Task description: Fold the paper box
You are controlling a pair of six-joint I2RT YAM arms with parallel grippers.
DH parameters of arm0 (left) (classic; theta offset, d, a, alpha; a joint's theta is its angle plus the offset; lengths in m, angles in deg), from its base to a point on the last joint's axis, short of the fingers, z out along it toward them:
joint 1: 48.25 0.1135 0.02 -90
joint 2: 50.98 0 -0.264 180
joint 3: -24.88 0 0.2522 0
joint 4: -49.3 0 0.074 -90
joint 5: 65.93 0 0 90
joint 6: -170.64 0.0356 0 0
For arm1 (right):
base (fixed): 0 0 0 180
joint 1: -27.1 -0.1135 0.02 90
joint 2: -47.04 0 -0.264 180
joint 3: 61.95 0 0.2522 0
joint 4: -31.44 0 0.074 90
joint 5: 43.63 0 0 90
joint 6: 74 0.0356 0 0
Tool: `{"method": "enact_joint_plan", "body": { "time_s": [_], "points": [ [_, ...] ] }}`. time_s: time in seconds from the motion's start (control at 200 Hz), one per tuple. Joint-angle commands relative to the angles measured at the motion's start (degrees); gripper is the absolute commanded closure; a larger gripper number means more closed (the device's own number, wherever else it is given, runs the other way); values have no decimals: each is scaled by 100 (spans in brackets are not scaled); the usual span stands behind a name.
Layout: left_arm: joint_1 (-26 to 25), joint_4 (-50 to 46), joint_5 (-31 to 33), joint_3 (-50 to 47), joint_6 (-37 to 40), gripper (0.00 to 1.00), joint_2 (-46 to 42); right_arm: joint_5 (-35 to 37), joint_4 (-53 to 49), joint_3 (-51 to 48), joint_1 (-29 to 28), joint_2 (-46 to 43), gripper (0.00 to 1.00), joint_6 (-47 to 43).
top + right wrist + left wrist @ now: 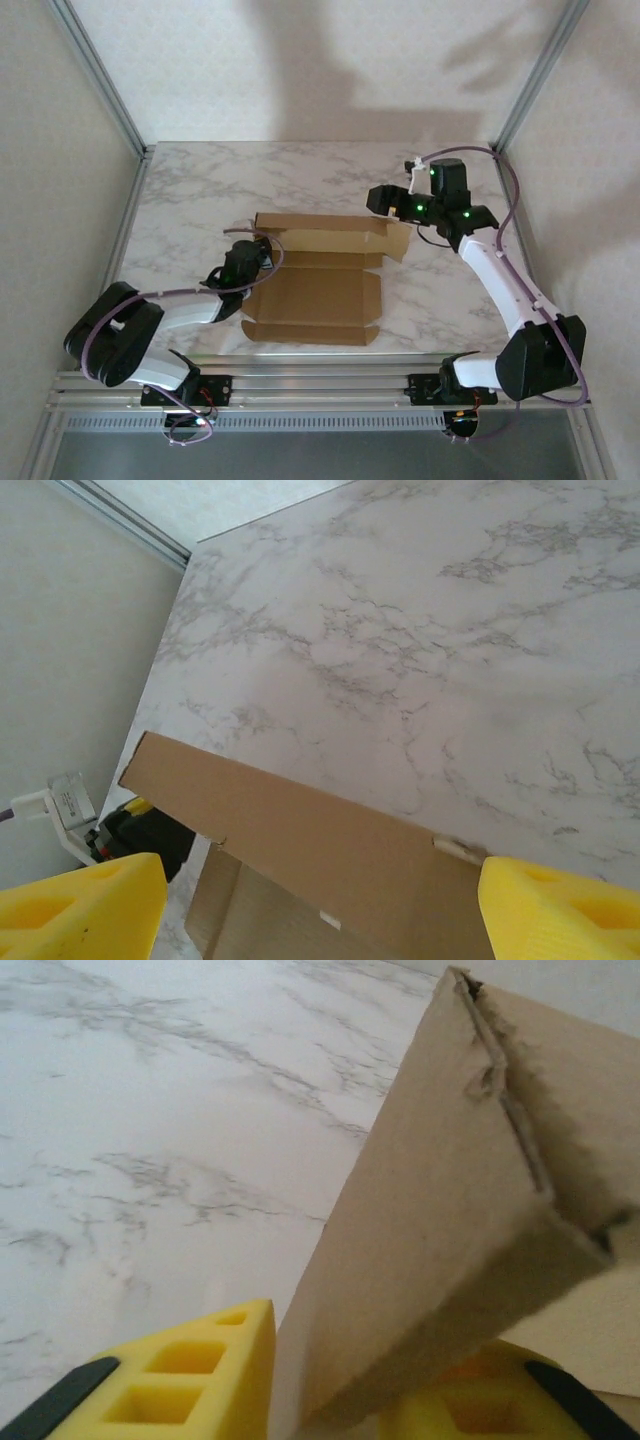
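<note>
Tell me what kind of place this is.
Probably a robot test cell: a marble-look table walled by plain panels on metal posts, two arms bolted to a rail.

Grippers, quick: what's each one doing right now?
Left gripper: opening around a flap of the box.
Right gripper: open, holding nothing.

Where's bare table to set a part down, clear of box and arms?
Free: far strip of the table between the paper box and back wall; near-right patch between box and right arm. Crowded: box's left edge at the left gripper, its far-right corner by the right gripper.
</note>
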Motion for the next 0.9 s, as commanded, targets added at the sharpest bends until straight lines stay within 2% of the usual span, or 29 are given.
{"method": "enact_joint_plan", "body": {
  "time_s": [0.0,0.185,0.35,0.415,0.511,0.616,0.761,0.896],
  "points": [
    [65,106,289,-203,-410,63,-237,65,-217,-199,-11,-209,19,-116],
    [76,-433,157,-499,-524,39,-1050,21,-241,-587,-30,-607,19,-122],
    [7,-1305,-480,-710,-479,15,-2170,-25,-86,-1131,-39,-1011,22,82],
    [-89,-1687,-733,-799,-682,1,-2612,35,20,-1387,-43,-1161,22,210],
    [-289,-1969,-1093,-953,-1084,1,-3117,60,187,-1731,-53,-1313,19,373],
    [-564,-1992,-1485,-1036,-1479,1,-3305,14,451,-2097,-92,-1345,15,543],
    [-1234,-1564,-1662,-1014,-1762,1,-3046,-49,1119,-2692,-158,-1318,1,780],
    [-1883,-677,-1518,-919,-1951,1,-2425,30,1762,-3182,-264,-1259,1,949]
  ]
}}
